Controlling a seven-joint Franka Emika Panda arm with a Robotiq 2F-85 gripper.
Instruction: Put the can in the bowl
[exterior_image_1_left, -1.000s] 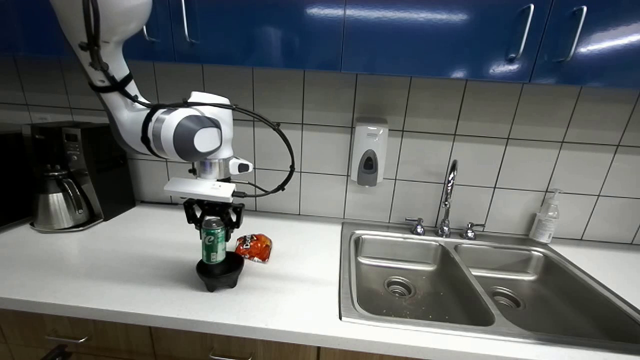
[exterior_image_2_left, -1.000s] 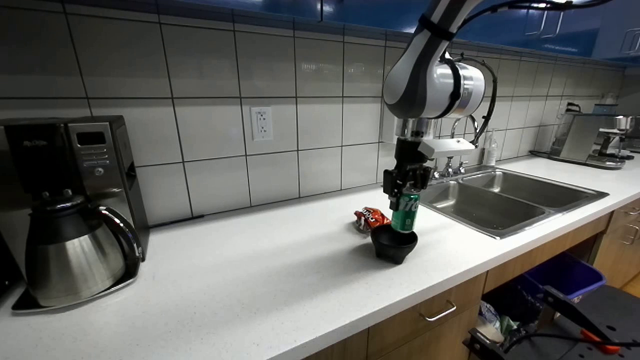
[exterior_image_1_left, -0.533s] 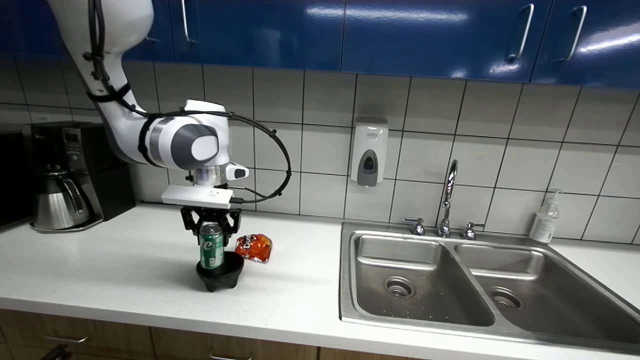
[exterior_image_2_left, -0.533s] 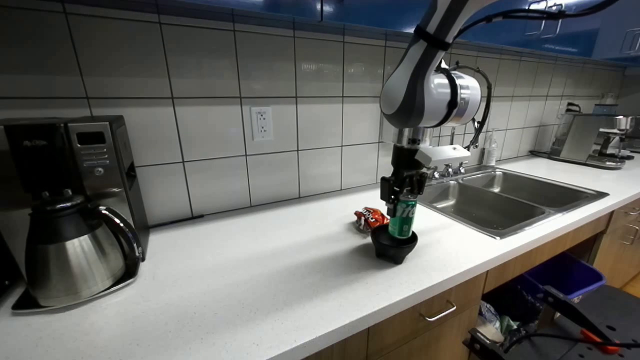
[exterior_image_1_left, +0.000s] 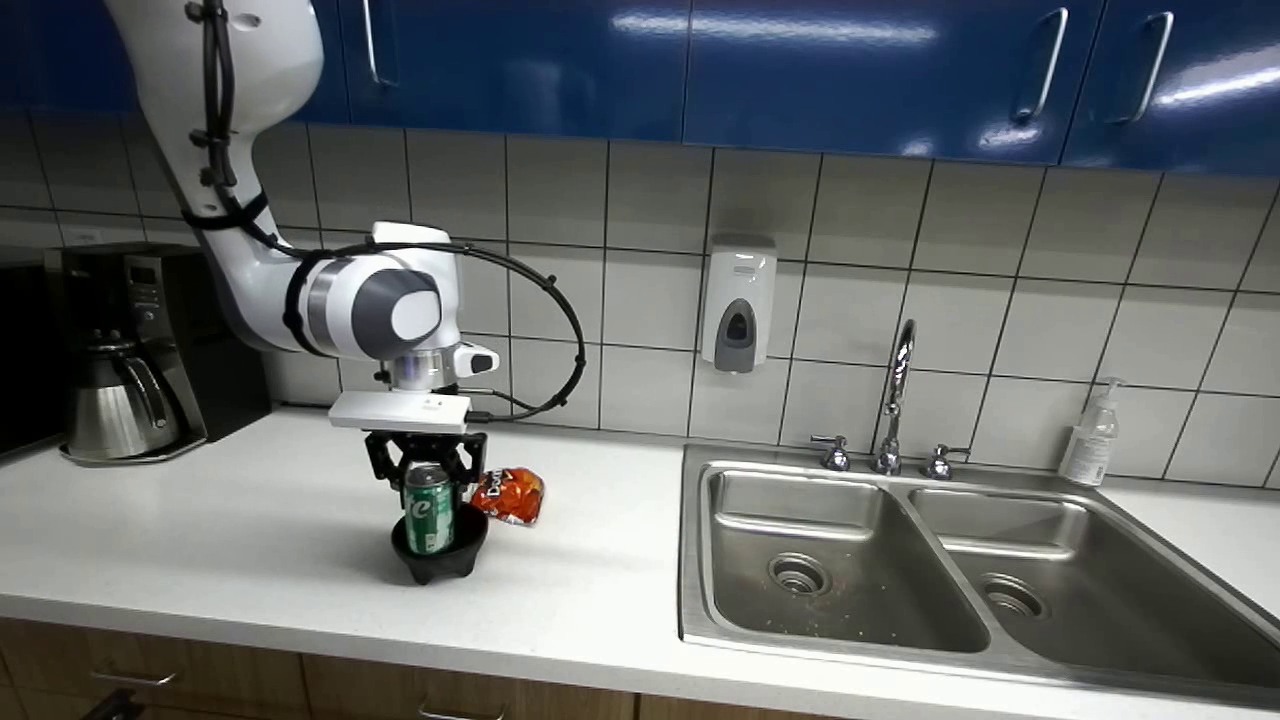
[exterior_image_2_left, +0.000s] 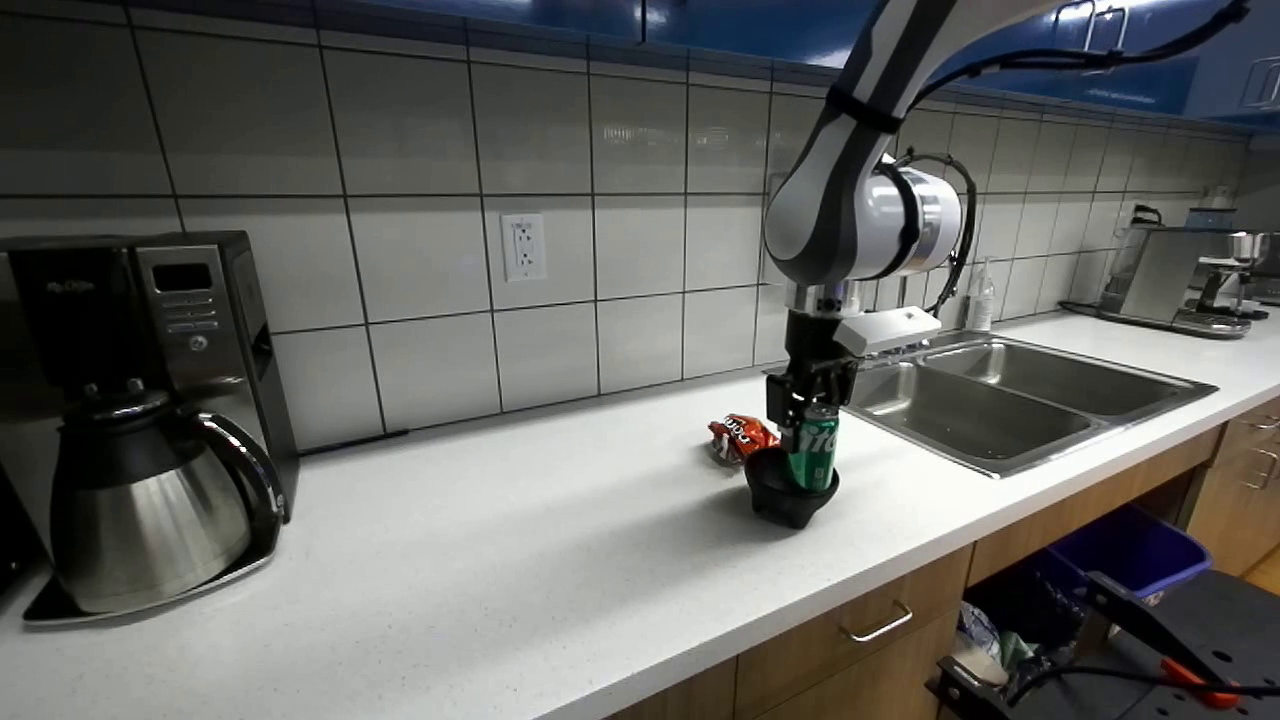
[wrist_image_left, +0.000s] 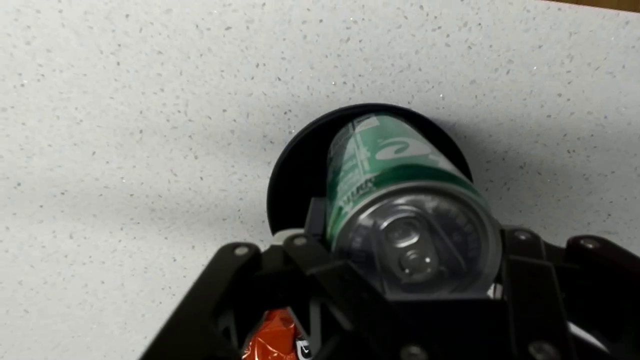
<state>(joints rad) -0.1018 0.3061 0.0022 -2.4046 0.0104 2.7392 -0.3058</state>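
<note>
Green can snug between the jaws, base inside the bowl.

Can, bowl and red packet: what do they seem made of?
Can: metal, likely aluminium, given its shiny silvery top.
Bowl: matte black, perhaps plastic or stone; its dull surface doesn't settle which.
Packet: glossy plastic film or foil, probably, from the crinkles and highlights.

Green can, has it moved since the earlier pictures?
Yes, down into the bowl: in an exterior view, the green can is now lower against the sink.
</note>
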